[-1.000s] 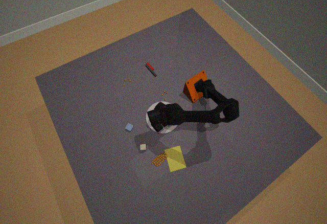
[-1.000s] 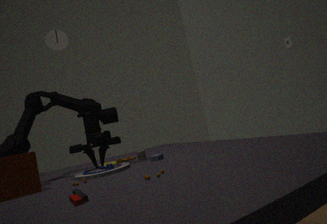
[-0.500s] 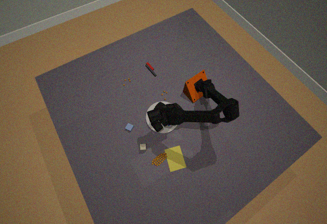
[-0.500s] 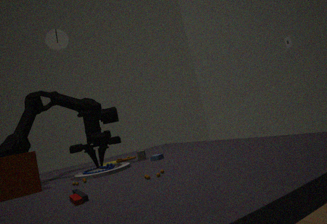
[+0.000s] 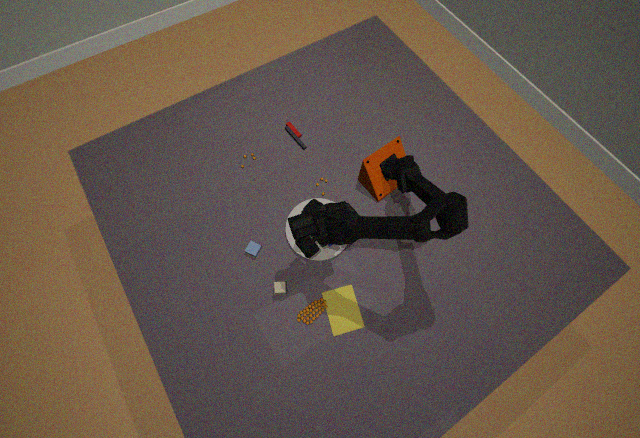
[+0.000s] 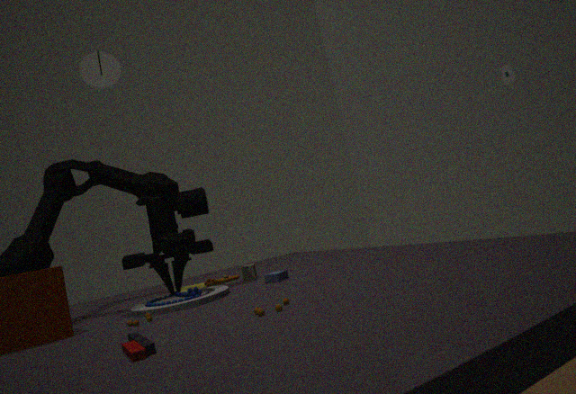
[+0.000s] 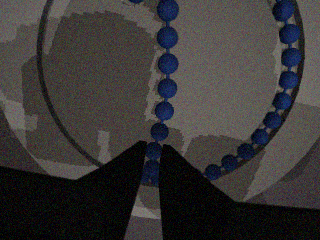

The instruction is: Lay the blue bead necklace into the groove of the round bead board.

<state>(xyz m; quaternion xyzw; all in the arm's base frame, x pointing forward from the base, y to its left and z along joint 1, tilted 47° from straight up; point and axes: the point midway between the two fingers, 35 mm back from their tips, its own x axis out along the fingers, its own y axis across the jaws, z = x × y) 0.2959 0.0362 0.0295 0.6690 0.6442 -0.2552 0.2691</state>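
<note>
The round bead board point(image 5: 324, 253) point(image 6: 220, 291) point(image 7: 220, 95) is a pale disc with a dark circular groove. The blue bead necklace point(image 7: 167, 63) point(image 6: 193, 291) lies on it. In the wrist view one run of beads follows the groove at the right, and another run crosses the middle of the board, off the groove. The groove's left part shows bare. My gripper point(image 7: 153, 150) point(image 6: 175, 292) is shut on the necklace, low over the board, at the near end of the middle run. The beads behind the fingers are hidden, and the top camera sees mostly the arm there.
A yellow sheet point(image 5: 343, 310), an orange bead cluster point(image 5: 311, 311), a beige block point(image 5: 279, 287) and a blue block point(image 5: 252, 248) lie around the board. Loose orange beads point(image 6: 258, 311), a red and dark object point(image 5: 294, 129) and an orange wedge point(image 5: 374, 180) stand or lie farther off.
</note>
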